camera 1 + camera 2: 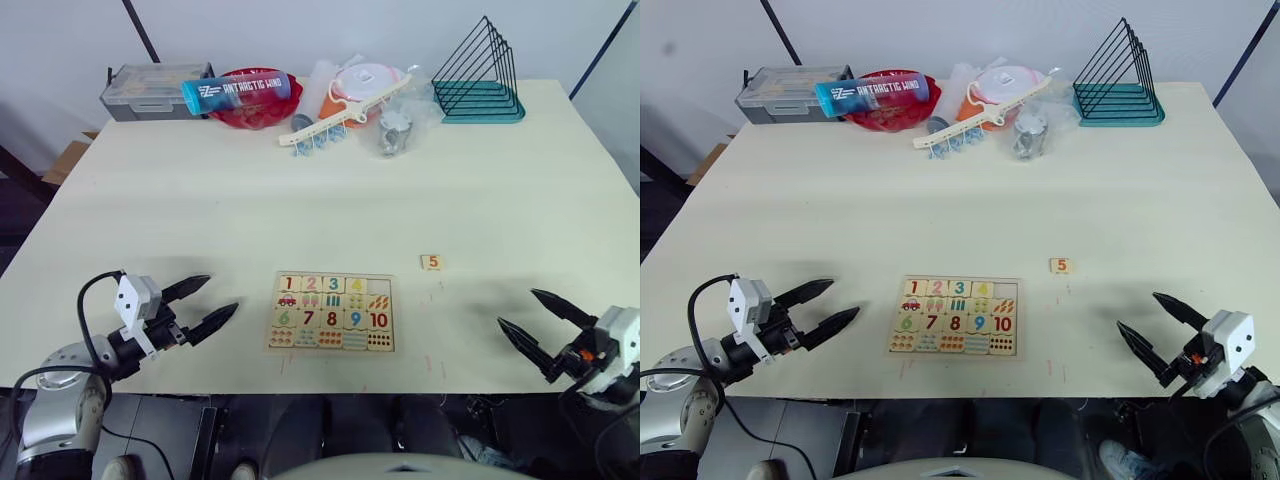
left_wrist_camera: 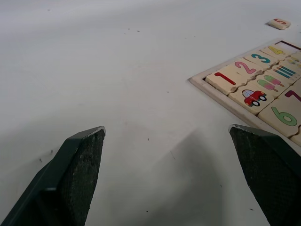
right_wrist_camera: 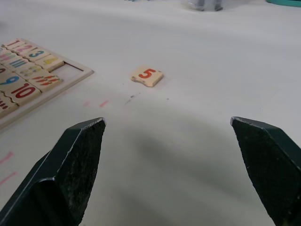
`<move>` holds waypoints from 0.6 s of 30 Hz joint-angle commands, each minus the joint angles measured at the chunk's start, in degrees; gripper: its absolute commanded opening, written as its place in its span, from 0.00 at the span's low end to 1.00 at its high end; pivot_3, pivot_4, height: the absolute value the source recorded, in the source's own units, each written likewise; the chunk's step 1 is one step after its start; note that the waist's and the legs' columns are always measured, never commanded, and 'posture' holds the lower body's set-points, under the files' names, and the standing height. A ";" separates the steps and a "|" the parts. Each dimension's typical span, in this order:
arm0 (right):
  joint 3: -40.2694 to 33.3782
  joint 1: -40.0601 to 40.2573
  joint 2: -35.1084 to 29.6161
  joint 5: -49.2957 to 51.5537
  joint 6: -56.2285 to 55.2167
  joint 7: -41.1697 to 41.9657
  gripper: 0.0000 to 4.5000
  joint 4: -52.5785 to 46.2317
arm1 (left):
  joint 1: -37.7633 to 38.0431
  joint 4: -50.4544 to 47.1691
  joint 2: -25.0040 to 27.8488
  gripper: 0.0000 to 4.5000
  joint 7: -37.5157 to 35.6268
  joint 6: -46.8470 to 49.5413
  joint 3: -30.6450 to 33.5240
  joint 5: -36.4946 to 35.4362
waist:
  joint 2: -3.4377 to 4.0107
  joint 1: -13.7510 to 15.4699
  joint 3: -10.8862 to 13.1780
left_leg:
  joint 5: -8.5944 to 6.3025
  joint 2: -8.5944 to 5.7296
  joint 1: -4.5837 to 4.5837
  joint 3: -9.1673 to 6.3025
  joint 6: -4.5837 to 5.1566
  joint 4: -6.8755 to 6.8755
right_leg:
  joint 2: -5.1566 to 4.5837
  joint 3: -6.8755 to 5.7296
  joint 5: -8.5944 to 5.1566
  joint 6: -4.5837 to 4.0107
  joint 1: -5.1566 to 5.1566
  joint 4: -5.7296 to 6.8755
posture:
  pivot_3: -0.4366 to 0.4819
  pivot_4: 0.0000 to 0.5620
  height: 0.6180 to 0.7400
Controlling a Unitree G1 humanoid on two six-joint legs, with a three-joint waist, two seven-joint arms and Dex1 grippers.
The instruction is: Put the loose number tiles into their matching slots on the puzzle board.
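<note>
— What did the head views show?
— The puzzle board (image 1: 332,311) lay flat on the desk (image 1: 330,190), tiles 1 to 4 seated in its top row and the last slot (image 1: 379,286) bare. The 5 tile (image 1: 431,262) lay loose just beyond that corner.
— And the claws?
— The left claw (image 1: 204,304) and right claw (image 1: 533,316) both gaped, holding nothing.
— The wrist views?
— Spread fingers (image 2: 77,172) beside the board's 1 end; the right's framed the 5 tile.

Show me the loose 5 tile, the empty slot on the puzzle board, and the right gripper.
5 tile (image 3: 147,76): right wrist view, on its printed face.
Empty slot (image 3: 70,71): right wrist view, on the recess floor.
Right gripper (image 1: 537,319): left eye view, midway between its open fingertips.
</note>
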 commanded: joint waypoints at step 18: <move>5.16 -13.77 -10.02 -3.29 3.77 7.38 0.99 8.15 | -9.66 -0.01 5.92 1.00 -13.18 -3.20 -3.70 -0.01 | -0.03 -0.20 -0.01 | 0.01 -0.06 0.00 0.02 0.01 0.02 | 0.04 -0.03 0.01 0.01 0.01 0.01 | 0.48 0.27 1.00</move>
